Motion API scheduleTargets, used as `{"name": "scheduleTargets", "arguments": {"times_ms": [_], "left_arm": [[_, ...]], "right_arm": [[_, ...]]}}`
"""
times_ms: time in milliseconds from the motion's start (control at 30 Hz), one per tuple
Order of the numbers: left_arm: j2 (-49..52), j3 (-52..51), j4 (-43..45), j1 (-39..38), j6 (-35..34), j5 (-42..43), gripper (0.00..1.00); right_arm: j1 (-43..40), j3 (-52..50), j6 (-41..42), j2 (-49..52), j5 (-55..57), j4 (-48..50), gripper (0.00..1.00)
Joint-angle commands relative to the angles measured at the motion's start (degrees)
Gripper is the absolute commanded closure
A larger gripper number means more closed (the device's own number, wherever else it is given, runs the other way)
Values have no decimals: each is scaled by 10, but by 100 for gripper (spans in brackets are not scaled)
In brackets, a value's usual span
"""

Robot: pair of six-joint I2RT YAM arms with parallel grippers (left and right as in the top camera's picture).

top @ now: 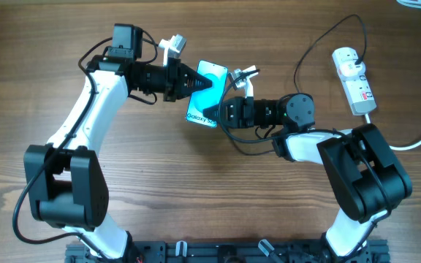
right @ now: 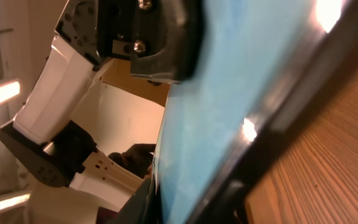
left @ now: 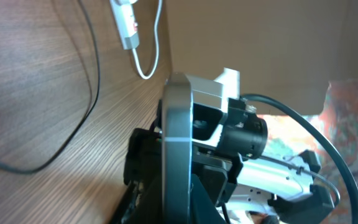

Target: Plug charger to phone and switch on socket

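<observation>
we are on the plugging step, and the socket switch is not yet touched. the left gripper is clamped on the phone, which is tilted with its cyan screen partly toward the overhead camera. in the left wrist view the phone shows edge-on between the fingers, and we cannot tell whether its lower edge touches the table. the right gripper is at the phone's lower end, by the white band, and its own camera is filled by the screen. its jaws are slightly apart, but we cannot tell whether they hold the metal tip of the charger, since the tip is hidden. the black cable runs from the socket, well apart on the right, and loops back toward the right arm. to do this well, we judge that the left grip must be firm so the phone does not pivot when pushed. the right should line the tip up with the port along the phone's long axis, go in straight and press gently, never sideways. we should also mind the cable's slack, so it neither drags the socket nor snags an arm. the risks are a slipped phone or a bent tip.
</observation>
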Motion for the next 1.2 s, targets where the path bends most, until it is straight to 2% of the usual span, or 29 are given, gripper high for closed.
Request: {"name": "scheduleTargets", "arguments": {"times_ms": [0, 100, 200, 333, 367, 767, 967, 1167], "left_arm": [[-17, 6, 4, -24, 5, 113, 96], [-17, 6, 14, -26, 5, 112, 96], [-17, 6, 18, -26, 5, 96, 92], [-17, 6, -2, -30, 6, 37, 79], [-17, 6, -5, -33, 17, 35, 78], [-17, 6, -13, -45, 83, 72, 82], [-17, 6, -56, -45, 150, 72, 82], [-17, 6, -72, -45, 155, 72, 83]], "right_arm": [[8, 0, 28, 9, 28, -10, 82], [8, 0, 27, 9, 31, -10, 95], [8, 0, 24, 9, 28, -10, 96], [-2, 0, -22, 9, -4, -17, 96], [-6, 0, -20, 9, -8, -17, 96], [-31, 0, 103, 9, -32, -17, 96], [-43, 0, 102, 9, -69, -17, 96], [-45, 0, 100, 9, -95, -17, 96]]}}
